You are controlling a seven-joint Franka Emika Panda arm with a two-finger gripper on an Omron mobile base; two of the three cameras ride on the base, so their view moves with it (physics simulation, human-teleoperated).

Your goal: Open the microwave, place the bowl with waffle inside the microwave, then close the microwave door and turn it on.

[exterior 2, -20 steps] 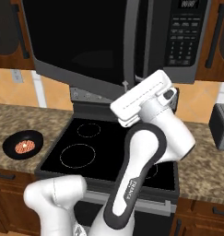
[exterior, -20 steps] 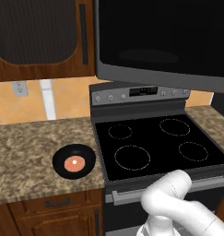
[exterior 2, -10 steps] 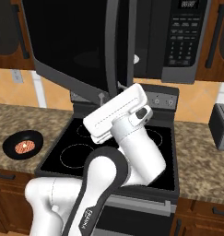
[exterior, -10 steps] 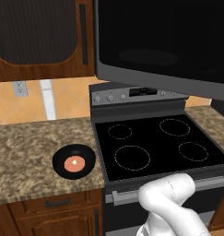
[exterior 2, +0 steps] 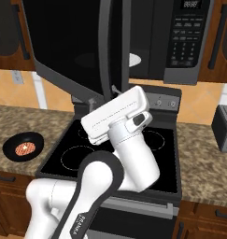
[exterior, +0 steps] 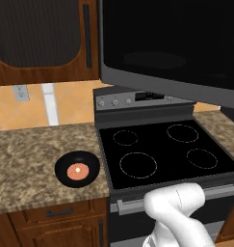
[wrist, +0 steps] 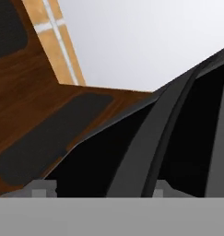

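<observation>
Microwave door [exterior 2: 73, 51] swung open, first step done. The bowl [exterior: 77, 169] with waffle [exterior: 77, 171] sits untouched on the table [exterior: 22, 159] beside the stove [exterior: 162, 154]. Hand's state cannot be told; loading, closing, starting remain.

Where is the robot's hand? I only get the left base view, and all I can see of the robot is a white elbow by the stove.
Observer: In the right base view the hand is raised over the stove, just under the long handle of the microwave door.
Operator: Is it gripping that handle?
Observer: It doesn't look so. In the hand view the gripper is open, its fingertips apart, with the dark bar running up between them.
Operator: So is the microwave actually open?
Observer: Yes. The right base view looks past the swung-out door into the microwave, where a pale turntable shows.
</observation>
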